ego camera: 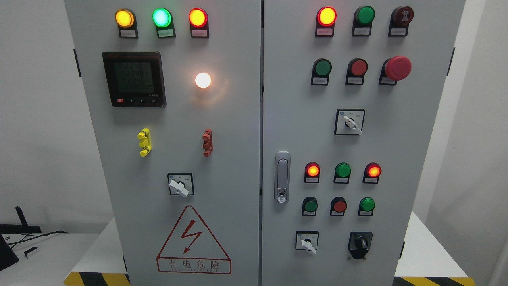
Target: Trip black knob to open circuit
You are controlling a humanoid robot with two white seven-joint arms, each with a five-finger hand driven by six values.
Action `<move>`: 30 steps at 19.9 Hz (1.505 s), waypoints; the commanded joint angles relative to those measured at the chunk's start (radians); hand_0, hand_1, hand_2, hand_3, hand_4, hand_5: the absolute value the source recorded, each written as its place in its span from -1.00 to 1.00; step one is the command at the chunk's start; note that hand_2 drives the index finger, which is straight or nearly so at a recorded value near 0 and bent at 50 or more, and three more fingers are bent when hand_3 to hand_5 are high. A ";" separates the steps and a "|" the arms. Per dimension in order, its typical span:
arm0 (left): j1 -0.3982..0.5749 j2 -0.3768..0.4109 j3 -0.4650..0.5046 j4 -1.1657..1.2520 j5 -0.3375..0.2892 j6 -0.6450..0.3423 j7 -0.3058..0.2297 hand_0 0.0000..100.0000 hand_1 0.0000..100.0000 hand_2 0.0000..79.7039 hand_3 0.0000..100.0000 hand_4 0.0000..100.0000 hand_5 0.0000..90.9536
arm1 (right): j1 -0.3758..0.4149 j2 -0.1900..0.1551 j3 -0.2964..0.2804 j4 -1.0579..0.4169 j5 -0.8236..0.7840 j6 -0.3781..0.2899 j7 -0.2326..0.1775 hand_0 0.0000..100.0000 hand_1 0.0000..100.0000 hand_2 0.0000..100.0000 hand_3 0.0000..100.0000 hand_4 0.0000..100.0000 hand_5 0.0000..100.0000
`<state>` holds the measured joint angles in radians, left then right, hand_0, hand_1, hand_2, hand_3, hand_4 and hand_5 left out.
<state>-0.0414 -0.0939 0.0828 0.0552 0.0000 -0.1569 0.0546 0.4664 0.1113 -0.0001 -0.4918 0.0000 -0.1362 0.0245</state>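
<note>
No robot hand shows anywhere in the head view, so neither hand's finger state can be told. The black knob (360, 243) sits low on the right door of the grey cabinet (238, 119), near the door's lower right edge, right of a white selector switch (307, 242), below a green lamp (367, 205).

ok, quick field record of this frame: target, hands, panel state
target: black knob, lower right of the right door, not yet touched
hands: neither in view
nearest switch: white-handled selector, left of the knob
top row, left door: yellow lamp, green lamp, red lamp, all lit
meter: digital display on, digits too blurred to read
door latch: grey handle, left edge of the right door
</note>
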 commanded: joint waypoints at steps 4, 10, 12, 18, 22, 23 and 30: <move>0.000 0.000 0.000 0.000 -0.031 0.000 0.001 -0.76 -0.22 -1.00 -1.00 -1.00 -1.00 | 0.346 -0.093 0.019 -0.771 -0.050 -0.045 0.083 -0.85 -0.45 -0.77 -0.47 -0.65 -0.66; 0.000 0.000 0.000 0.000 -0.031 0.000 0.001 -0.76 -0.22 -1.00 -1.00 -1.00 -1.00 | 0.462 -0.087 -0.076 -1.149 -0.064 -0.224 0.011 -0.88 -0.15 -0.56 -0.22 -0.38 -0.48; 0.000 -0.001 0.000 0.000 -0.031 0.000 0.001 -0.76 -0.22 -1.00 -1.00 -1.00 -1.00 | 0.462 -0.085 -0.127 -1.261 -0.066 -0.224 0.006 -0.82 -0.06 -0.51 -0.13 -0.27 -0.40; 0.000 0.000 0.000 0.000 -0.031 0.000 0.001 -0.76 -0.22 -1.00 -1.00 -1.00 -1.00 | 0.403 -0.081 -0.257 -1.448 -0.044 -0.226 0.000 -0.68 0.01 -0.44 0.04 -0.12 -0.27; 0.000 -0.001 0.000 0.000 -0.031 0.000 0.001 -0.76 -0.22 -1.00 -1.00 -1.00 -1.00 | 0.333 -0.093 -0.288 -1.498 0.006 -0.226 0.000 -0.61 0.00 -0.40 0.15 -0.01 -0.20; 0.000 0.000 0.000 0.000 -0.031 0.000 0.001 -0.76 -0.22 -1.00 -1.00 -1.00 -1.00 | 0.293 -0.094 -0.307 -1.496 0.030 -0.223 0.000 -0.59 0.00 -0.40 0.18 0.02 -0.18; 0.000 0.000 0.000 0.000 -0.031 0.000 0.001 -0.76 -0.22 -1.00 -1.00 -1.00 -1.00 | -0.034 -0.130 -0.342 -1.467 0.077 -0.019 0.011 -0.55 0.02 -0.38 0.21 0.05 -0.15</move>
<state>-0.0415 -0.0939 0.0828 0.0552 0.0000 -0.1569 0.0546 0.6307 0.0078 -0.2451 -1.7904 0.0410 -0.2202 0.0256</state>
